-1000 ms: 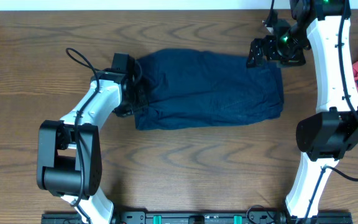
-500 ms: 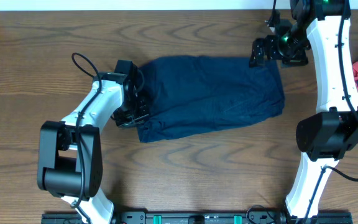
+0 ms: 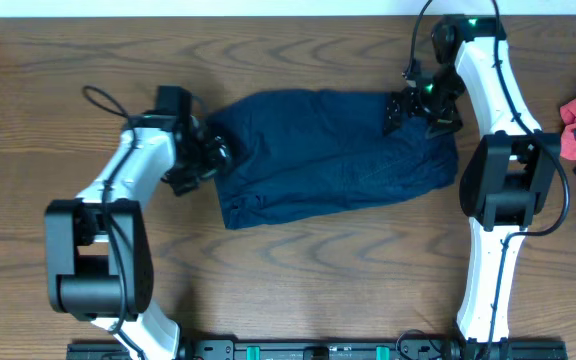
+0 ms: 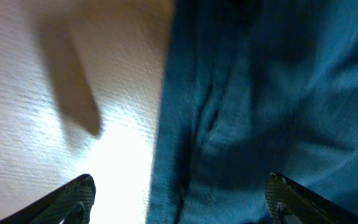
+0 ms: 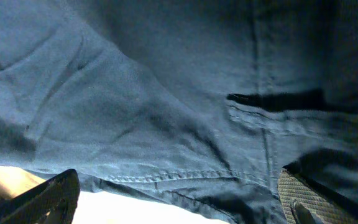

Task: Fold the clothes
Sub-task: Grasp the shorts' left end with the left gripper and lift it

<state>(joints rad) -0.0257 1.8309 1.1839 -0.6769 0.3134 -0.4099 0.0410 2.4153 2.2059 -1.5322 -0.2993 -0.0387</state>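
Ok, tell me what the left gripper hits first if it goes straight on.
Most likely the clothes: the left gripper stands open over their edge, with table under one finger. Depth is unclear.

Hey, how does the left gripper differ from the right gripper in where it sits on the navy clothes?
The left gripper is at the left end of the clothes, straddling the edge, with one finger over bare table. The right gripper is at the far right corner, over fabric almost entirely. The left gripper points rightward, the right gripper leftward. Both have jaws spread wide, clamping nothing.
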